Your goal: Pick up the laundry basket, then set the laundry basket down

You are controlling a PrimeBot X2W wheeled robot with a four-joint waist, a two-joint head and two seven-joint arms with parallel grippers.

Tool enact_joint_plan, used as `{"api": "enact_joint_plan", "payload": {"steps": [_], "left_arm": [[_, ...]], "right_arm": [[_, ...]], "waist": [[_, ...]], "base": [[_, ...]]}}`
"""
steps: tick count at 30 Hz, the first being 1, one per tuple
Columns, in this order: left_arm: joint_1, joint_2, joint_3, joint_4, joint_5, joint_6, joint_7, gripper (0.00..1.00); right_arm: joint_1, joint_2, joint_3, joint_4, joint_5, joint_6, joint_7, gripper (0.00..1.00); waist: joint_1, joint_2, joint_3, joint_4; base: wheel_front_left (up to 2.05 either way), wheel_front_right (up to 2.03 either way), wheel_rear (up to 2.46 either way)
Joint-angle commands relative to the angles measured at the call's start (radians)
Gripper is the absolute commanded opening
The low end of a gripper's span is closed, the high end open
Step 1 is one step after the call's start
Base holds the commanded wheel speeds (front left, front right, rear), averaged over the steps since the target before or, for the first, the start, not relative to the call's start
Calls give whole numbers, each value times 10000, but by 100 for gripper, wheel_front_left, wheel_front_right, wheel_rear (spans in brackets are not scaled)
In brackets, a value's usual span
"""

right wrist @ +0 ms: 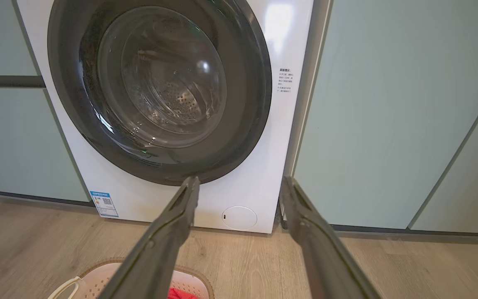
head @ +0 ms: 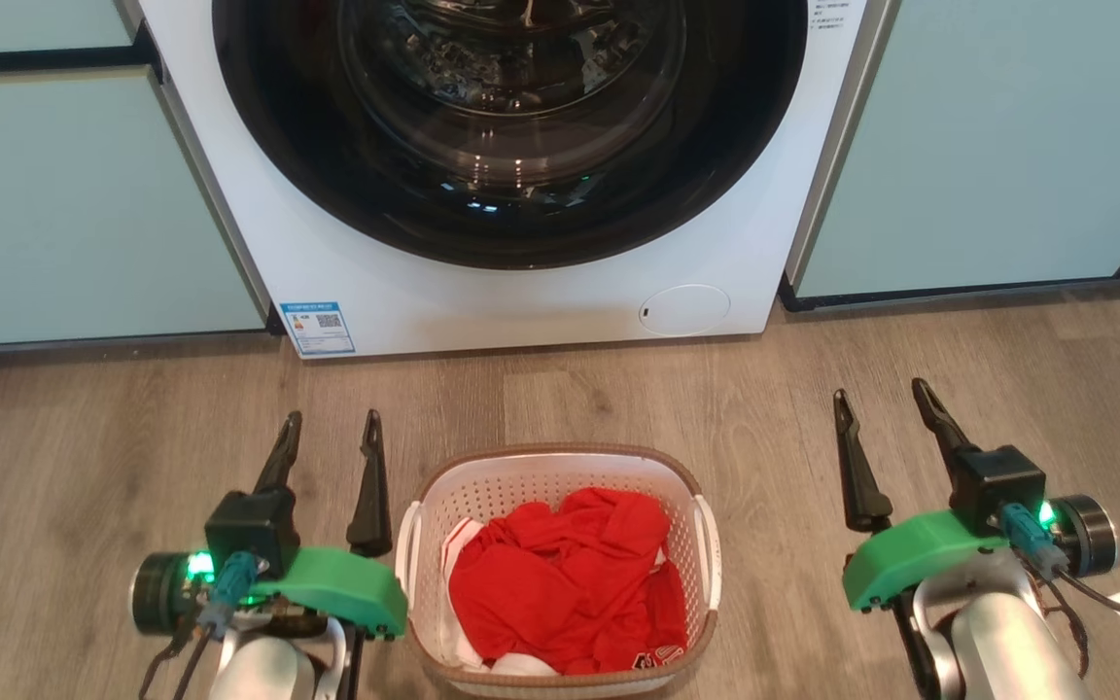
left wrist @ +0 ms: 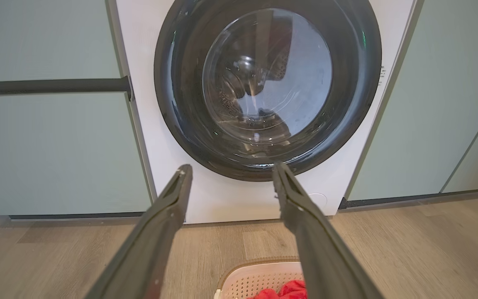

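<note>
The laundry basket point(head: 511, 491), rounded-rectangular white perforated plastic with a brown woven-look rim, sits on the wood-grain plank floor point(head: 84, 467) before a white front-loading washing machine point(head: 541, 306) with a glossy round glass door point(head: 521, 97). Crumpled red fabric point(head: 560, 574) fills the basket. The left pincer point(head: 333, 416) and right pincer point(head: 880, 389) flank it, both spread apart and empty.

R of left gripper point(head: 332, 416): white perforated laundry basket point(head: 531, 486), brown woven rim; red cloth point(head: 560, 574) inside. Ahead: white washer point(head: 521, 311).
</note>
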Motion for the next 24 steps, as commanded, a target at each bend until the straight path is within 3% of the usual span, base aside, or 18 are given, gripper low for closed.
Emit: {"api": "enact_joint_plan", "payload": {"steps": [1, 24], "left_arm": [[-322, -30, 358, -237, -43, -19, -95, 100], [-427, -33, 154, -199, 211, -4, -95, 100]], "right_arm": [[-581, -88, 231, -241, 31, -15, -132, 100], [-665, -87, 141, -197, -223, -15, -132, 100]], "waist": [[0, 0, 4, -9], [0, 0, 296, -69]], "base": [[0, 0, 0], [0, 0, 0]]}}
